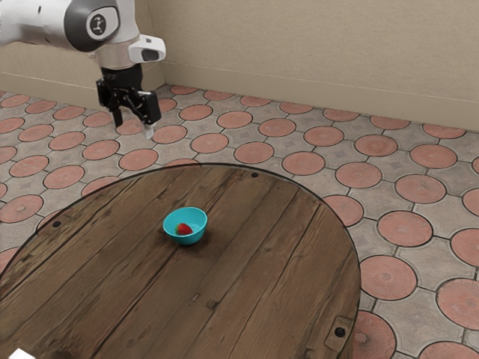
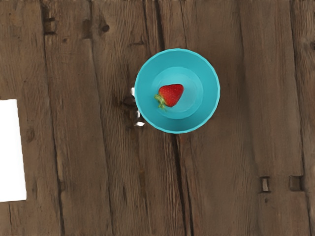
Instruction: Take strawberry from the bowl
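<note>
The gripper (image 1: 133, 127) is raised above the far left of the exterior view, its fingers well apart and holding nothing. The strawberry (image 2: 171, 95) lies in the turquoise bowl (image 2: 209, 91), on the bowl's floor; the bowl stands upright on the wooden table (image 1: 277, 292), with a white object (image 2: 11, 150) at the exterior view's near left.

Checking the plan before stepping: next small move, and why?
I'd lower the gripper partway toward the strawberry, correcting sideways as needed: the jaws look open and empty, well above the table, and the fruit lies exposed inside the bowl.
</note>
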Motion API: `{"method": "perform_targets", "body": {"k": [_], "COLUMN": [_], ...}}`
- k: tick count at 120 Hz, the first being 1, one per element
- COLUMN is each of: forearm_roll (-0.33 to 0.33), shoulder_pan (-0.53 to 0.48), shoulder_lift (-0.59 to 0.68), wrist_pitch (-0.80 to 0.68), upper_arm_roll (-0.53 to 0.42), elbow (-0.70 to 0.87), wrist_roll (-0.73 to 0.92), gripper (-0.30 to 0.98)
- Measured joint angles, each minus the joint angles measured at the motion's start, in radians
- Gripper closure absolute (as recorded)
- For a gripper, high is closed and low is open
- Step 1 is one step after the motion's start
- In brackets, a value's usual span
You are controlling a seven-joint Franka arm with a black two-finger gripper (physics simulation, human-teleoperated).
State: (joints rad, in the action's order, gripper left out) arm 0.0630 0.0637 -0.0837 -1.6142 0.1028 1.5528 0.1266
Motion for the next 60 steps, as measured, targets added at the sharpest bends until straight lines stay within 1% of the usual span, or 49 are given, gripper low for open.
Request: {"method": "perform_targets", "body": {"k": [20, 32, 42, 52, 60], "forearm_roll": [0.002, 0.013, 0.016, 0.017, 0.031], "shoulder_pan": [0.005, 0.003, -0.003, -0.006, 0.0], "shoulder_lift": [-0.004, -0.007, -0.016, -0.025, -0.035], "wrist_pitch": [-0.004, -0.007, -0.035, -0.091, -0.125], "upper_arm_roll": [0.0, 0.0, 0.001, 0.001, -0.002], "elbow": [0.0, -0.001, 0.005, 0.042, 0.058], "wrist_roll": [-0.009, 0.023, 0.108, 0.245, 0.344], "gripper": [0.0, 0.0, 0.0, 0.0, 0.0]}}
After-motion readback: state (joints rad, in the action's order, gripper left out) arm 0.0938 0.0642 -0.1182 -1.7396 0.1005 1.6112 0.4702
